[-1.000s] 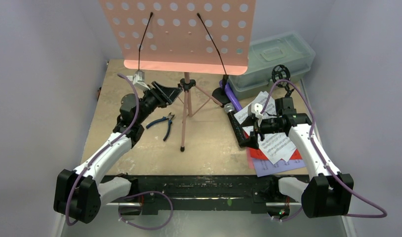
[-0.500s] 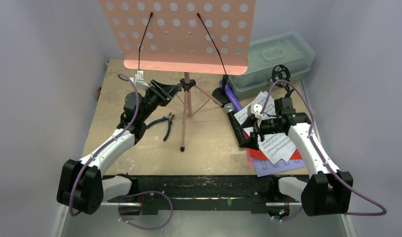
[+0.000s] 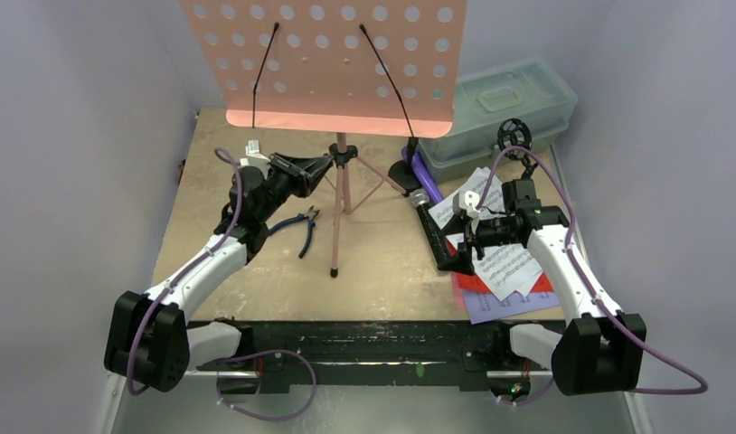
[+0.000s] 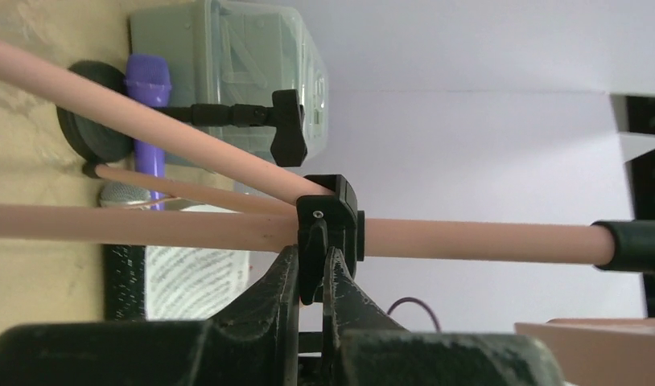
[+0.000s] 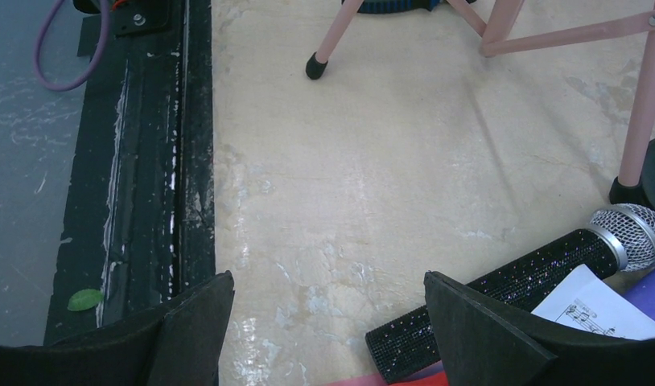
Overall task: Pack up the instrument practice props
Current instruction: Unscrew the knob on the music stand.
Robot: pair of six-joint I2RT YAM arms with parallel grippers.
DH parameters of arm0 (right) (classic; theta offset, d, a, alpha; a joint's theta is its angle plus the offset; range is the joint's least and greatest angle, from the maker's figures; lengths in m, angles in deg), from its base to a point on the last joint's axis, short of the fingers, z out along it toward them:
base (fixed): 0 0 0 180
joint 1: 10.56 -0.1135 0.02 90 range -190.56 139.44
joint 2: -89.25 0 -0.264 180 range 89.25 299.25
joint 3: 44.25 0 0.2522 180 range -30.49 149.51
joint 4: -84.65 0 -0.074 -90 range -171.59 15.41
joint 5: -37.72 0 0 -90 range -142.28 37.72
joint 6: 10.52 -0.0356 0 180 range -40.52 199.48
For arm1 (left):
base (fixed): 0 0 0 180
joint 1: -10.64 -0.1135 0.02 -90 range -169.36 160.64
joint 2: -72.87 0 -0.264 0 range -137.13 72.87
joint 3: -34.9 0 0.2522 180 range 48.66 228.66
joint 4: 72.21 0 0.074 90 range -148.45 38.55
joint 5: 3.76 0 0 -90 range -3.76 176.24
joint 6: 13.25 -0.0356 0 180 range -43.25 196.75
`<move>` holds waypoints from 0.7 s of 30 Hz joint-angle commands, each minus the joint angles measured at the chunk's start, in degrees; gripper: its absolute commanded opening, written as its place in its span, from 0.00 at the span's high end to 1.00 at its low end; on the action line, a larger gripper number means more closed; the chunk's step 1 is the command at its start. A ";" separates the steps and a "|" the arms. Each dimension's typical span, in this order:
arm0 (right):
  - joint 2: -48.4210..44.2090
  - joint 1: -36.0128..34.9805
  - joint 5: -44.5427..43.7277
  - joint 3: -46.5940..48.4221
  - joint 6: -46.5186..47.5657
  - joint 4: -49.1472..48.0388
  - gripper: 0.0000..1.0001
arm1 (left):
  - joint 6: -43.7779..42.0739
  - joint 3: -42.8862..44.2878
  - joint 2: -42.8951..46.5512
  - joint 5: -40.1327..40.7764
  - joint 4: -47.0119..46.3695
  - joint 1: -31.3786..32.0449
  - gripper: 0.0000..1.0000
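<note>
The left pincer [image 4: 310, 269] pinched the pink music rack [image 4: 469, 240] at the black collar [image 4: 328, 213] where its legs meet. Its fingers were pressed nearly together, as far as the wrist view showed. The rack stood upright on the table [image 3: 382, 262]. The right pincer [image 5: 328, 277] hung spread over the table, just beside the black silver-headed mic [image 5: 541, 265] — which lay against the music sheets [image 3: 509, 262], their print too small to read.
</note>
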 commanded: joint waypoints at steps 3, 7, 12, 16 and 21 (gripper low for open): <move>0.01 0.31 1.59 1.59 1.41 1.09 0.08 | 17.78 -1.17 3.18 0.88 2.52 -0.36 0.95; 0.10 0.25 1.57 1.59 1.53 1.18 0.08 | 17.97 -0.83 6.13 1.51 1.49 -0.36 0.71; 0.02 0.28 1.60 1.61 1.56 1.26 0.08 | 13.23 -1.03 9.55 4.11 6.27 -0.38 0.54; -0.03 0.31 1.59 1.55 1.66 1.39 0.08 | 7.61 -3.23 11.79 5.39 9.15 -0.44 0.49; 0.01 0.26 1.59 1.63 1.76 1.54 0.08 | -5.41 -7.46 15.54 4.09 5.81 -0.52 0.42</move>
